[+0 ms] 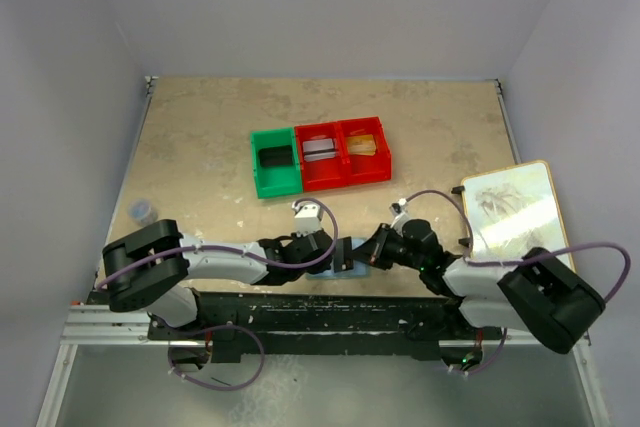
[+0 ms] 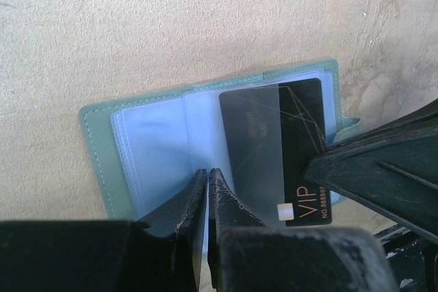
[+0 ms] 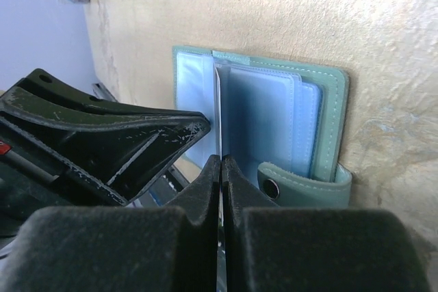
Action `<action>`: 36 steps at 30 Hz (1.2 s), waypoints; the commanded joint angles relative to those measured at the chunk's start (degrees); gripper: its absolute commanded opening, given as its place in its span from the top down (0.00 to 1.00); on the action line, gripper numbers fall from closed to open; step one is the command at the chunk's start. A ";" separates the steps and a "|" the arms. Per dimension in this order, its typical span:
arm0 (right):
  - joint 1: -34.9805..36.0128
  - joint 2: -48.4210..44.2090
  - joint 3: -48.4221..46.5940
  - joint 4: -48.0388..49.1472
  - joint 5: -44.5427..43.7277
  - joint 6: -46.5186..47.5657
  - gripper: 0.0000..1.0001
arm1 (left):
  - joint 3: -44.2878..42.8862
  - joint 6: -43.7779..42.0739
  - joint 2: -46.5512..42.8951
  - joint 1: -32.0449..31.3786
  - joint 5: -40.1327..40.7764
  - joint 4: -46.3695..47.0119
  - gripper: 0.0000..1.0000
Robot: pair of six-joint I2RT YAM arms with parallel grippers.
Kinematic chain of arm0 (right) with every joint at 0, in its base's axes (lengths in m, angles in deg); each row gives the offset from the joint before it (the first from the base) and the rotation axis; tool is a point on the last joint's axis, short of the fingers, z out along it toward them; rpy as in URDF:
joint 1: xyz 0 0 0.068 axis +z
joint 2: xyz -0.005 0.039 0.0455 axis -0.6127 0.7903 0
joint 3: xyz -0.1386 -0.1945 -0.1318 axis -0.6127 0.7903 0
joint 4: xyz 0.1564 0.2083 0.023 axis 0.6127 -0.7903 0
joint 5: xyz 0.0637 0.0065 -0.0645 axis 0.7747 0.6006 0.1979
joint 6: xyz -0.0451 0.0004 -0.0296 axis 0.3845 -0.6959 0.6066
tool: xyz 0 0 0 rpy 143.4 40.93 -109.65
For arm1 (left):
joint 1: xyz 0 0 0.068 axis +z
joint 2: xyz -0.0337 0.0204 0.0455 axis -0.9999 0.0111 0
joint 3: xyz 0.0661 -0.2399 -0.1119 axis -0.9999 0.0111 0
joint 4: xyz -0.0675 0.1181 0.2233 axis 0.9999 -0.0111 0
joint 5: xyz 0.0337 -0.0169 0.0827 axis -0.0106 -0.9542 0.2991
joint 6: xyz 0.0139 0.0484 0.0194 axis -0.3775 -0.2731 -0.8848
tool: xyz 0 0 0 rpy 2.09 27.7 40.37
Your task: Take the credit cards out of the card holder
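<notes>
Closed left pincer point(image 2: 207, 193) presses the open card holder point(image 2: 96, 148) just ahead; right pincer point(image 3: 220, 163) pinches the black VIP card point(image 2: 302, 131).

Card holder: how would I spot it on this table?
At the middle of the near edge of the tan table lies the card holder. It's a flat, pale blue-green wallet open like a book with a black card poking out, unlike the boxy red bins and green bin.

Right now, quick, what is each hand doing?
Left hand: closed, tips on the card holder; whether it grips anything cannot be told.
Right hand: closed, seemingly pinching the black card.
</notes>
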 commanded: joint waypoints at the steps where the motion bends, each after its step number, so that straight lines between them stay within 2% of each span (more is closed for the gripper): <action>1: -0.31 -6.45 -1.42 -9.19 -5.13 2.28 1.00 | 0.39 -1.07 -1.12 -0.46 1.09 -5.42 0.98; 7: -0.36 -14.63 -2.45 -19.12 -8.02 3.87 1.00 | 0.43 -1.35 -2.24 -0.42 1.35 -5.50 0.98; 16: -0.31 -21.15 -3.58 -23.54 -8.93 6.15 1.00 | 1.68 -2.09 -6.98 -0.46 2.38 -4.85 0.96; 24: -0.35 -17.72 -7.50 -28.03 -7.43 10.00 1.00 | 1.86 -2.34 -10.60 -0.43 3.01 -4.85 0.88; 28: -0.30 -12.09 -8.48 -24.97 -6.36 11.77 1.00 | 1.30 -5.30 -10.85 -0.42 -1.73 -0.16 0.82; 32: -0.31 -5.13 -9.30 -19.67 -4.28 11.34 1.00 | -0.09 -6.32 -7.66 -0.43 -5.96 4.84 0.81; 36: -0.30 -4.23 -9.12 -18.52 -5.79 9.99 1.00 | -1.53 -6.90 -5.08 -0.44 -7.32 5.44 0.81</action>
